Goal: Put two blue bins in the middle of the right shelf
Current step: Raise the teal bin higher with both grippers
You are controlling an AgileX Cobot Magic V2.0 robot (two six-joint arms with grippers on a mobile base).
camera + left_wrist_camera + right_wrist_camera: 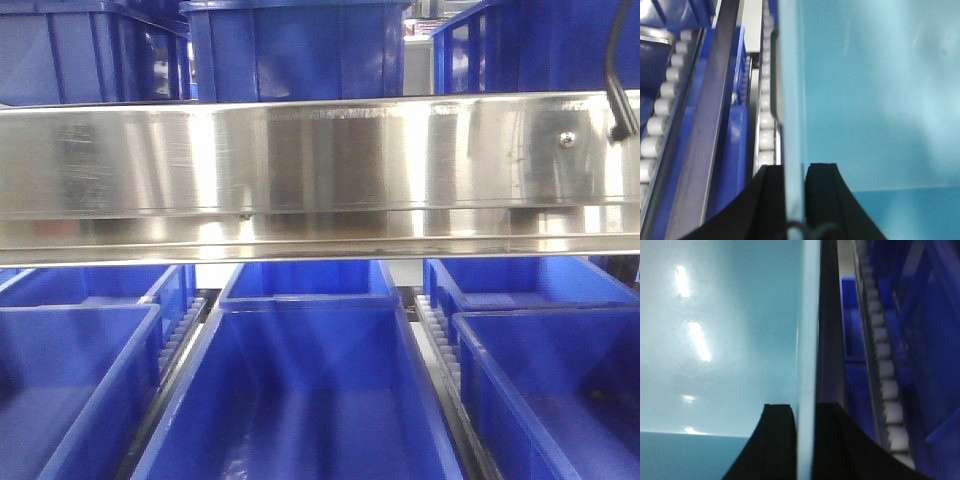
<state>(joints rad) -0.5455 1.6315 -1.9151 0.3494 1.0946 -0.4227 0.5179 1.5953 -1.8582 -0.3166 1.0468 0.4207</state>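
A wide steel beam spans the front view, with upper bins on the level above it. Below it the middle bin lies nearest and empty, flanked by a left bin and a right bin. Only narrow roller tracks part their rims, and the beam's lower edge caps the room overhead. More blue bins sit farther back in each lane.

The wrist views show a held bin, washed pale. The left gripper straddles the top edge of one side wall, a black finger pressed on each face, with rollers just outside. The right gripper clamps the opposite wall the same way. Whether this is the middle bin cannot be told.
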